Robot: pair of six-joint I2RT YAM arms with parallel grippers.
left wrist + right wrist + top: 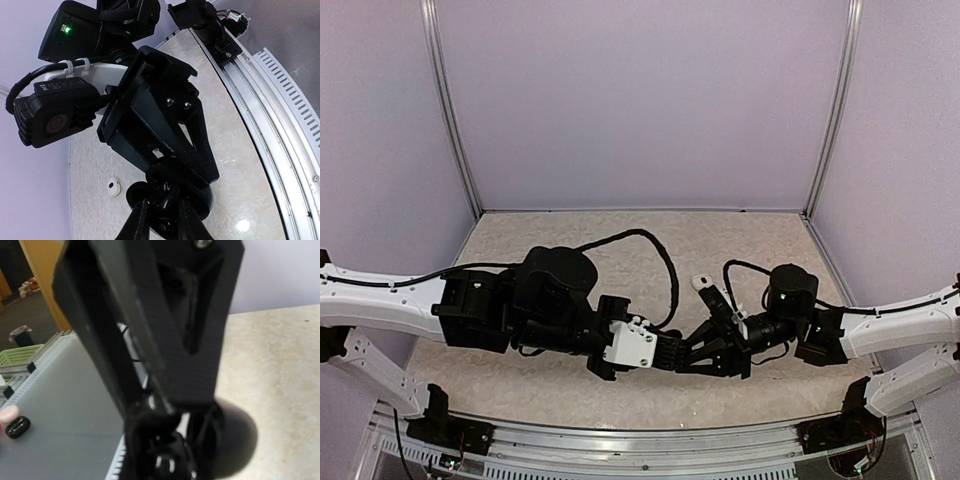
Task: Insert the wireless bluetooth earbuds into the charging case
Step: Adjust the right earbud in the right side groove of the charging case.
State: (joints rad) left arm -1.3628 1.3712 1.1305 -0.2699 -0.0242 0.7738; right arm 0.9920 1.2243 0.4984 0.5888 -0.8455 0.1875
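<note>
The right claw (167, 176) is partly closed on something; the left claw (161, 221) I cannot tell; a white earbud (114, 186) is lying near it on the bench (240, 165).

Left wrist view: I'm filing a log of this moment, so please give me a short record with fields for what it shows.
right claw: partly closed, tips at the black charging case
left claw: fingers flank the case; grip unclear
white earbud: lying loose on the table, apart from the case and both claws
other earbuds: none visible in this view
</note>
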